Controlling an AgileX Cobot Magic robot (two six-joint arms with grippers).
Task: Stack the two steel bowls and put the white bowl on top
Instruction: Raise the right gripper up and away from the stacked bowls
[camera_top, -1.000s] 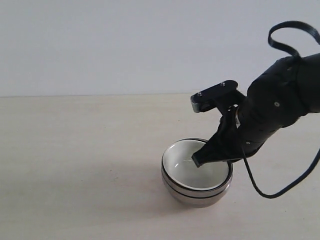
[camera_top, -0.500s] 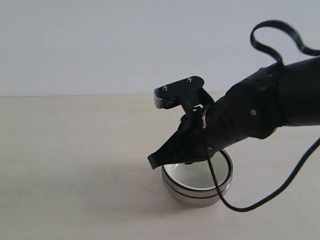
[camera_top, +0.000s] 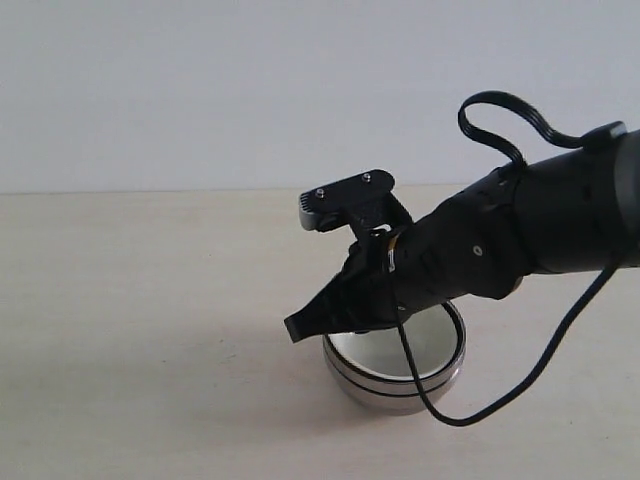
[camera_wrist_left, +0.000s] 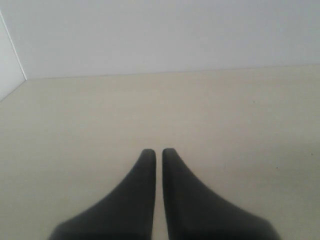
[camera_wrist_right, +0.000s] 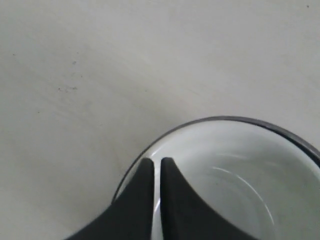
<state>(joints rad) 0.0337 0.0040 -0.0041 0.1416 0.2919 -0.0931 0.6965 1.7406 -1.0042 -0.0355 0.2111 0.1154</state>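
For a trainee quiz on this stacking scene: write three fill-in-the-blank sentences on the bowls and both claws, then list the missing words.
1. The white bowl sits nested ____ the two steel bowls.
2. The right claw, by the stack's rim, has its jaws ____ and grips no bowl.
3. The left claw is shut and holds ____.

Missing words: inside; shut; nothing.
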